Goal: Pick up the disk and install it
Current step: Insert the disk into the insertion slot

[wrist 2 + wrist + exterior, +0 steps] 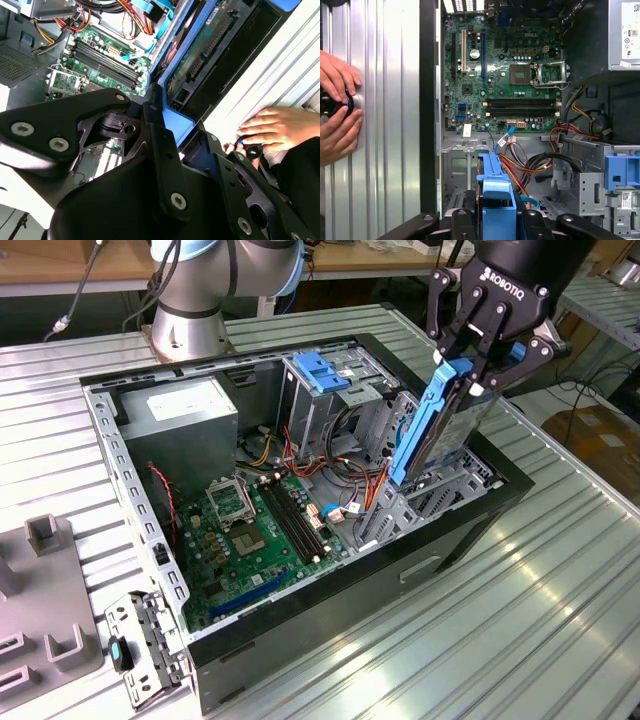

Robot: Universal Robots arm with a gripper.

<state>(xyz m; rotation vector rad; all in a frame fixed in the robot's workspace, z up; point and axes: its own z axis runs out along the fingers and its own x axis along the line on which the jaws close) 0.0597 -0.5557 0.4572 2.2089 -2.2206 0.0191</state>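
One gripper, jaws clamped on the disk by its top end, holds it on edge and tilted over the drive bay, at 3 o'clock of the motherboard in the exterior view, probably angled to slot in.

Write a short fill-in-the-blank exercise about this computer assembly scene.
1. The hand is shut on the disk, whose side rails are ___.
2. The disk is held over the open case, steeply ___ rather than lying flat.
3. The motherboard on the floor of the case is ___ in colour.

Missing words: blue; tilted; green.
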